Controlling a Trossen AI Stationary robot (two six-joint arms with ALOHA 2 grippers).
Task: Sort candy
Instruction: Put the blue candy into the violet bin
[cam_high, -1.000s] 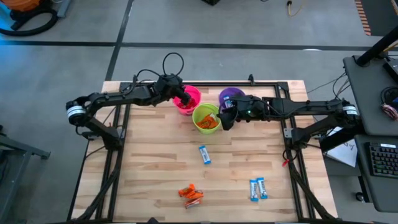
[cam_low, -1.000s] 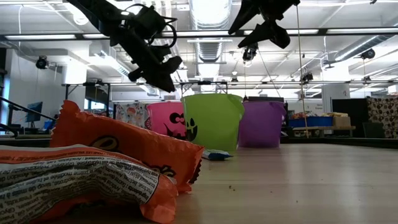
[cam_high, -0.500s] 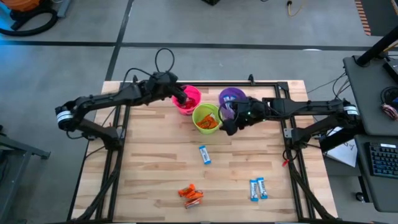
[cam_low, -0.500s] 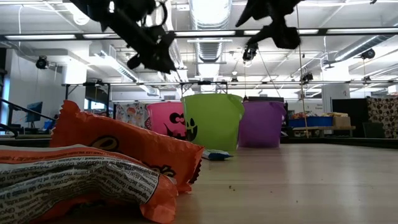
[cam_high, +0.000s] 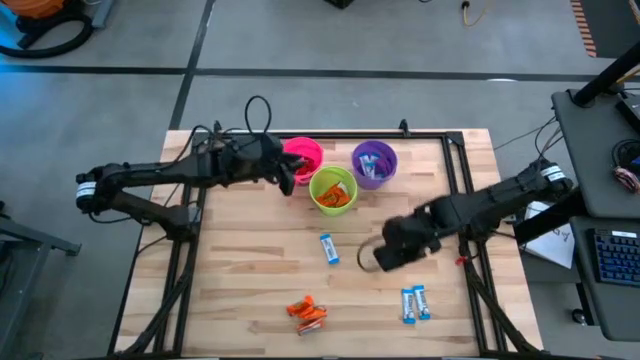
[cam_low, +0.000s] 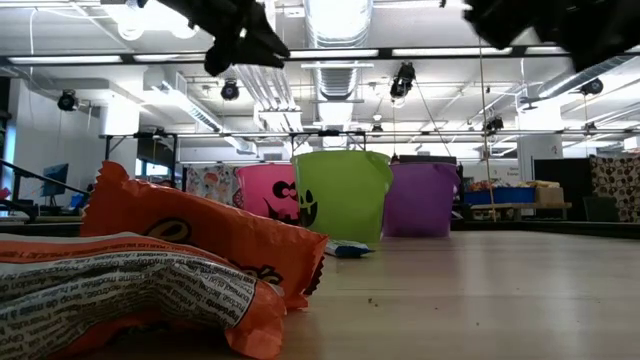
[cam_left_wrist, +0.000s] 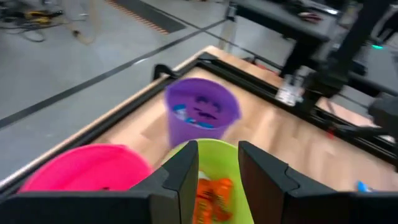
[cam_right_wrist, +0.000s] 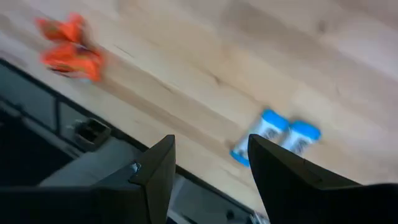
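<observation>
Three cups stand in the far middle of the table: pink, green with orange candy inside, and purple with blue candy inside. One blue-and-white candy lies mid-table, two more lie near the front right, and orange candies lie at the front. My left gripper is open and empty, raised just left of the pink cup; its wrist view looks over the green cup. My right gripper is open and empty above the table, between the single blue candy and the pair.
Dark frame rails run along the table's left, right and far sides. Bare wood lies between the cups and the candies. In the low view the orange candies fill the near foreground, and the cups stand behind them.
My left gripper is still beside the pink cup and has risen. My right gripper has left the green and purple cups and swung toward the near edge, now above the table between the blue candies. The candies and cups have stayed put.
</observation>
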